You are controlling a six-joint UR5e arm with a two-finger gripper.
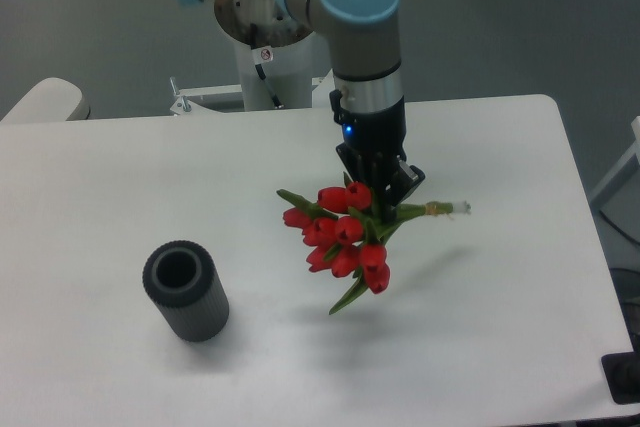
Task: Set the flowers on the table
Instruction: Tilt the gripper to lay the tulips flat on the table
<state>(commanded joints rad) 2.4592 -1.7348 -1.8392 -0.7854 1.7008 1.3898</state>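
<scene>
The gripper [381, 209] pointed down over the desk [110, 187] and was pinched on the stems of the flowers [340, 237]. The bunch lay nearly level in the grasp. Its red heads and green leaves pointed toward the front-left of the gripper. Its stems ran out to the right of the gripper and ended at a tied tip [452, 209].

The flowers were held above the desk and did not touch it. A soft shadow of the bunch fell on the white surface below and to the right of the heads.

The vase [186, 290], a dark grey ribbed cylinder, stood upright on the desk with its open mouth up. It was well apart from the flowers, to their left and nearer the front edge of the desk.

The arm [362, 37] rose from the gripper toward its base [268, 37], which stood behind the rear edge of the desk.
</scene>
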